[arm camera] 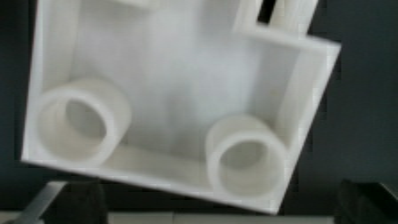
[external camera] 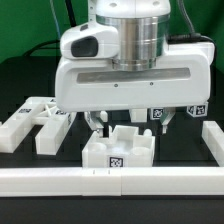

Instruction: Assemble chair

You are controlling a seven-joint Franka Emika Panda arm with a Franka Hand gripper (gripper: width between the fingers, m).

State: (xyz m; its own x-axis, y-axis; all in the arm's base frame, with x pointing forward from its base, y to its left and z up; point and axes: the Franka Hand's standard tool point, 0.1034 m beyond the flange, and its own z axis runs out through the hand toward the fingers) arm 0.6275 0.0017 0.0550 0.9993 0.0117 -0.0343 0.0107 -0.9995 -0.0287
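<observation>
Hand [external camera: 129, 126] spread wide, over tagged seat [external camera: 118, 152]

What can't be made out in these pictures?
Exterior view: the gripper half-covers the small tagged pieces behind it.
Exterior view: the arm is cut off by the top edge.
Wrist view: the white part with two round sockets is blurred, and edges crop it.

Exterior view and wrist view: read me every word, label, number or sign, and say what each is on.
No words, brands or numbers are readable in either view.
Square black-and-white tags on the front chair part and the parts behind it: coded patterns, no letters.
Wrist view: plain white part, unmarked.
</observation>
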